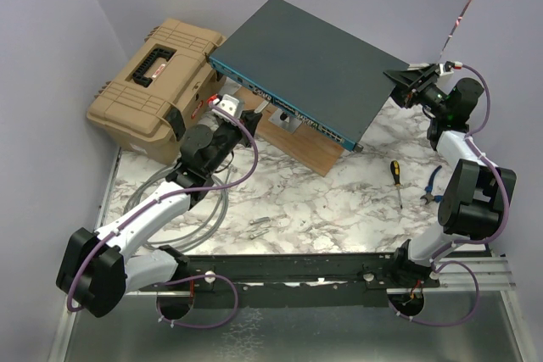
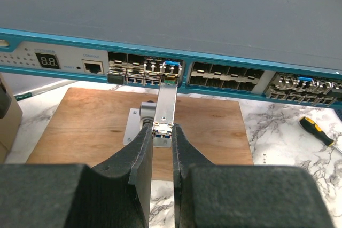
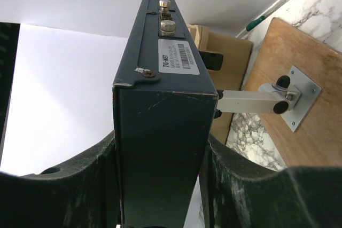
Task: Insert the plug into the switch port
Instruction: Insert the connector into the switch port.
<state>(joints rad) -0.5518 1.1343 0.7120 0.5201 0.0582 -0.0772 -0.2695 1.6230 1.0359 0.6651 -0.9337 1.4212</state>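
- The left gripper (image 2: 162,132), nearly closed, pinches the tail of the slim silver metal plug (image 2: 166,105).
- Insertion step: the plug's nose sits at the mouth of a dark port (image 2: 170,78) in the blue face of the flat grey-teal metal switch (image 2: 171,14); a straight push inward seems next.
- The right gripper (image 3: 160,153), half spread, clamps the switch's far corner.

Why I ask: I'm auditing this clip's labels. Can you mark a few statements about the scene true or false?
1. The left gripper holds the plug. True.
2. The plug sits fully inside the switch. False: only its tip is at a port; most of its body is outside.
3. The right gripper is open, clear of the switch. False: it clamps the switch's rear corner.
4. A screwdriver lies on the table. True.
5. The toolbox sits right of the switch. False: the toolbox is on its left in the top view.
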